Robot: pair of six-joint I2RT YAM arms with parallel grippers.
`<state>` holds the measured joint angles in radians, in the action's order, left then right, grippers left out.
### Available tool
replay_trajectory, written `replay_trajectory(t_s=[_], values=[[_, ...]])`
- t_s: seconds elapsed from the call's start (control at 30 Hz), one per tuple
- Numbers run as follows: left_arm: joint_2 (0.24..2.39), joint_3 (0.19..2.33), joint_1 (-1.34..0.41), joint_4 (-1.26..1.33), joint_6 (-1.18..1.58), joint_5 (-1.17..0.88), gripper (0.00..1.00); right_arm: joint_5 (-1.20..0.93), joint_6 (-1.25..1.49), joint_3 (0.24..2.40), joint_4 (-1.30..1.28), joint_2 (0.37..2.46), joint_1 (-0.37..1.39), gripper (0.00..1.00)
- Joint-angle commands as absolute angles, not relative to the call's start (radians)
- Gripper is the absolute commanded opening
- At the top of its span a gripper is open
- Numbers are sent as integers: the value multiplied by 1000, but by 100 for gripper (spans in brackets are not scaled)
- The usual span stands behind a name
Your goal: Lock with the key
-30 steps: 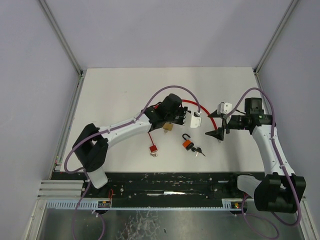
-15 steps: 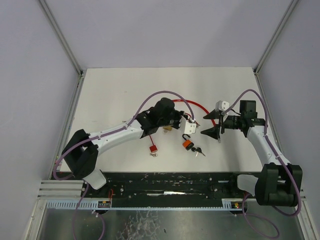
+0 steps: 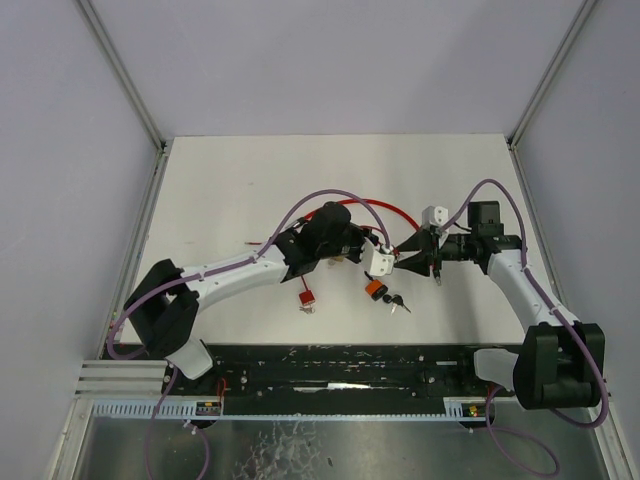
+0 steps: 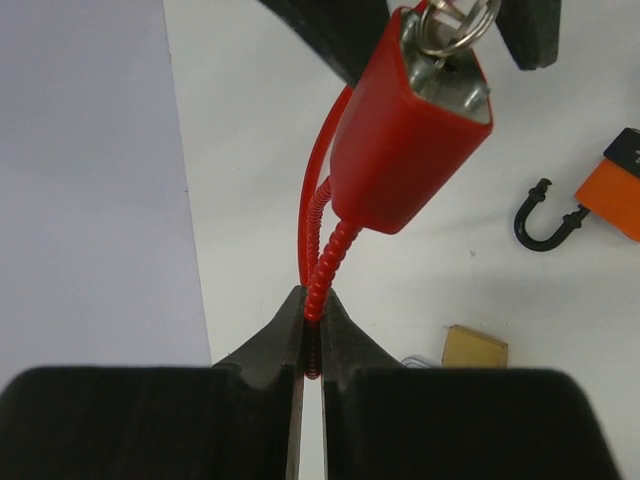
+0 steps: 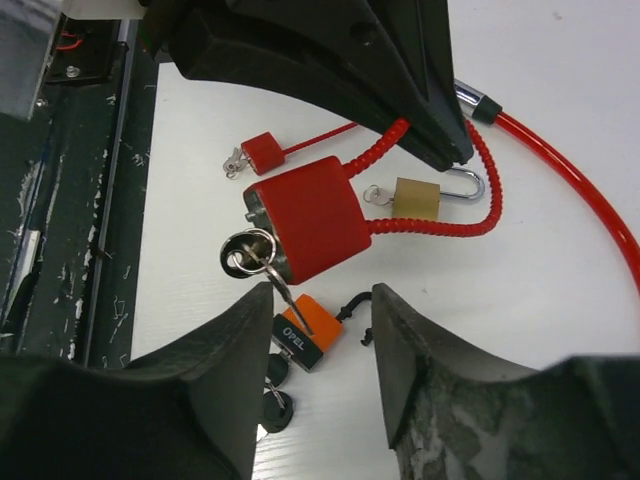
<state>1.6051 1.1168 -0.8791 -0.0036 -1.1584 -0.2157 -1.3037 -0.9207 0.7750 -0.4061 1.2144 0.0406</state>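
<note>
My left gripper (image 4: 312,300) is shut on the ribbed red cable (image 4: 325,270) of a red lock (image 4: 405,140) and holds the lock up above the table. A metal key on a ring (image 5: 255,258) sticks out of the lock's end face (image 5: 305,220). The right gripper (image 5: 320,300) is open just in front of that face. Its left finger (image 5: 215,360) is close beside the hanging key and its right finger (image 5: 420,360) stands apart. In the top view the two grippers meet at mid-table, the right gripper (image 3: 405,258) facing the left one (image 3: 362,245).
On the table below lie an orange padlock (image 5: 312,325) with an open black shackle and black keys (image 5: 272,395), a brass padlock (image 5: 420,198), and a small red padlock (image 5: 262,152). A separate smooth red cable (image 3: 370,205) loops toward the back of the table.
The left arm has kept the red lock in about the same place. The right gripper has moved left to meet it, and its jaws have narrowed around the key.
</note>
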Motion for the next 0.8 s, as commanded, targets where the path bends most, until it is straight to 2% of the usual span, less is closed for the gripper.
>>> replay_trajectory(t_s=[0.0,0.47,0.63,0.77], values=[[1588,1113,-882,106,-1173,-184,0,-1341,-968,821,-457,1220,58,46],[1628,1144,-881,70,-1157,-132,0,-1293,-1088,858,-571,1182,66,13],[1636,1157,-878,57,-1142,-126,0,-1260,-1115,865,-594,1167,66,4],[1643,1169,-872,41,-1128,-118,0,-1227,-1115,870,-597,1152,66,2]])
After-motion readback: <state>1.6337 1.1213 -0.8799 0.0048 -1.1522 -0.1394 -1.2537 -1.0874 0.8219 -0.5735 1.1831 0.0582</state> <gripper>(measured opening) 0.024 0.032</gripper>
